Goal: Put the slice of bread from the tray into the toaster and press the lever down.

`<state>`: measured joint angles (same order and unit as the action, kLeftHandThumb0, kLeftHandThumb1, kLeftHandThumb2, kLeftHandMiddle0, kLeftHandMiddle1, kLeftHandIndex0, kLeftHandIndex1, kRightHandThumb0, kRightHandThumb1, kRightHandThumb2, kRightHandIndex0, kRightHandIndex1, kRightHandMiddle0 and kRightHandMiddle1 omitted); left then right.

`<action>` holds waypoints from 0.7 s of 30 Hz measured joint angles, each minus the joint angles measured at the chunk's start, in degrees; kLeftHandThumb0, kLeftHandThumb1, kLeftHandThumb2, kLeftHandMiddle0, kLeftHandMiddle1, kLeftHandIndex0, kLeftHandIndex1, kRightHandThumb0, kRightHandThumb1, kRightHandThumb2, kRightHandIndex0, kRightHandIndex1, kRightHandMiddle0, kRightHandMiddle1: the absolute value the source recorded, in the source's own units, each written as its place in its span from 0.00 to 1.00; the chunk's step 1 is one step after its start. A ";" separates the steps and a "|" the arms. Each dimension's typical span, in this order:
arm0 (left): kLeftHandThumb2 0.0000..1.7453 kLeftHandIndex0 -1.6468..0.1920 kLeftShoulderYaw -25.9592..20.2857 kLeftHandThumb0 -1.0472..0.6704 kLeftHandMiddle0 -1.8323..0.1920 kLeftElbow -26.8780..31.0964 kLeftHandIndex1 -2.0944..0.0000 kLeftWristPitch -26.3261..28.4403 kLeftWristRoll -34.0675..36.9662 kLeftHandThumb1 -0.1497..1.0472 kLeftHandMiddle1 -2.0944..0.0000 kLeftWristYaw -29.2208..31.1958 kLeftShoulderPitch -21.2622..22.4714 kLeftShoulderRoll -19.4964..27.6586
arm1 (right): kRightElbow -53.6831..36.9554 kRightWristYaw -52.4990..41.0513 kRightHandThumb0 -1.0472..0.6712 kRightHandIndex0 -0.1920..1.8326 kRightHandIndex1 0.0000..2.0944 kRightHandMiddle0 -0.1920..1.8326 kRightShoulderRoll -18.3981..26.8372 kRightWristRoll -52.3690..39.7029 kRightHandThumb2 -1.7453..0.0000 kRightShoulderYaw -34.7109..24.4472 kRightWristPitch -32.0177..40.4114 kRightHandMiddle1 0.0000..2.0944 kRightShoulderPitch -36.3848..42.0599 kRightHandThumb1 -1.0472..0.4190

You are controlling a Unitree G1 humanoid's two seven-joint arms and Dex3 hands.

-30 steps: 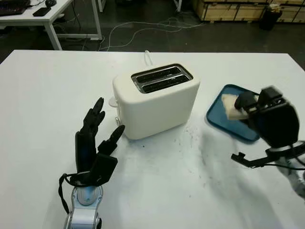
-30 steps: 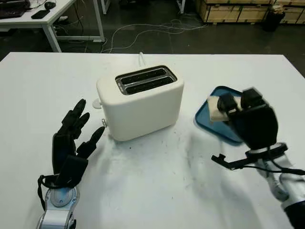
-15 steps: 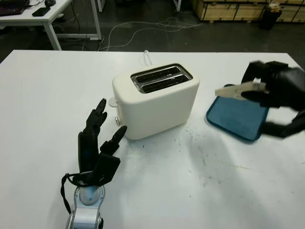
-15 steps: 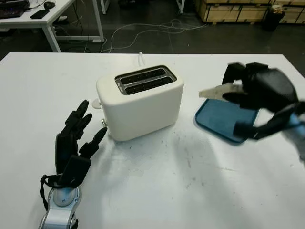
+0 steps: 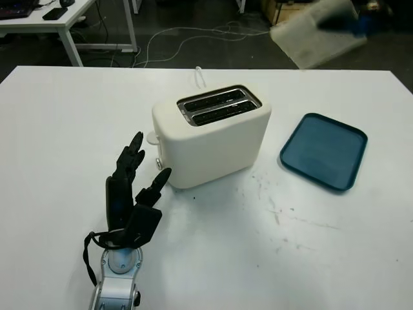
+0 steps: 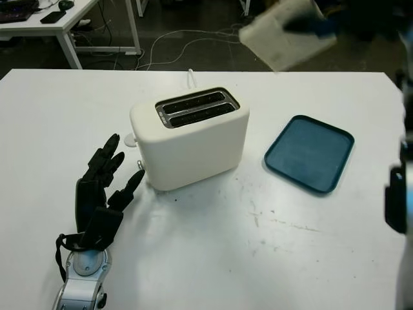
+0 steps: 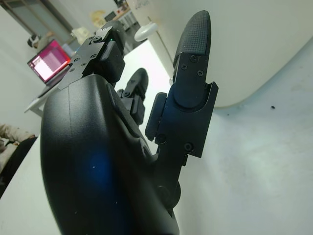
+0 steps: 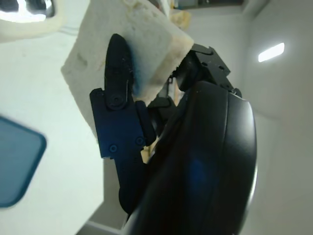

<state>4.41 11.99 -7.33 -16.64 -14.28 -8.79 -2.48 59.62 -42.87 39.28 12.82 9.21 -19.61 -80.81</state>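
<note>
Starting nearest you, your left hand (image 5: 129, 200) stands open above the white worktop (image 5: 213, 258), holding nothing, its fingers (image 5: 132, 155) released and pointing toward the near end of the cream toaster (image 5: 211, 134). Just past those fingertips, on that end of the toaster, sits the small lever (image 5: 158, 163), and you can see it is not touched. The toaster's two slots (image 5: 218, 106) face up and hold nothing. Off to the far side of the toaster from your left fingers lies the blue tray (image 5: 322, 150), flat on the worktop and bare. Your right hand (image 6: 316, 26) is raised high beyond the tray and the toaster, at the top of the head views, blurred there. In the right wrist view its fingers (image 8: 117, 93) are clenched on the slice of bread (image 8: 127, 54), one finger pressed across the pale face of the slice while the others sit behind it. The slice of bread hangs in the air well above the worktop, tilted, past the far side of the toaster and apart from the slots. A white cord (image 5: 200, 76) leaves the back of the toaster toward the far worktop edge.
</note>
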 measured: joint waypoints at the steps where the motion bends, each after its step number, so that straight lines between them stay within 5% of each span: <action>1: 0.11 0.70 0.01 0.24 0.73 -0.02 1.00 0.00 -0.02 0.89 0.88 -0.02 0.11 -0.01 | 1.72 -0.06 0.41 0.53 0.83 0.45 -0.91 0.15 0.84 0.18 0.32 0.83 -1.27 0.09; 12: 0.11 0.70 0.05 0.24 0.73 -0.45 1.00 0.00 -0.74 0.89 0.87 -1.19 0.77 -0.14 | 9.30 0.52 0.31 0.62 0.83 0.55 -9.14 3.06 0.84 2.10 0.17 0.83 -7.30 0.09; 21: 0.10 0.70 0.38 0.23 0.73 -0.78 1.00 0.00 -0.92 0.89 0.86 -2.19 1.18 -0.15 | 9.40 -0.10 0.34 0.63 0.83 0.55 -13.24 6.32 0.83 4.79 1.85 0.83 -7.30 0.09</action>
<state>4.78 11.21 -7.33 -17.57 -16.47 -7.61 -2.63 69.02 -42.97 26.03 19.14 14.00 -17.76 -88.11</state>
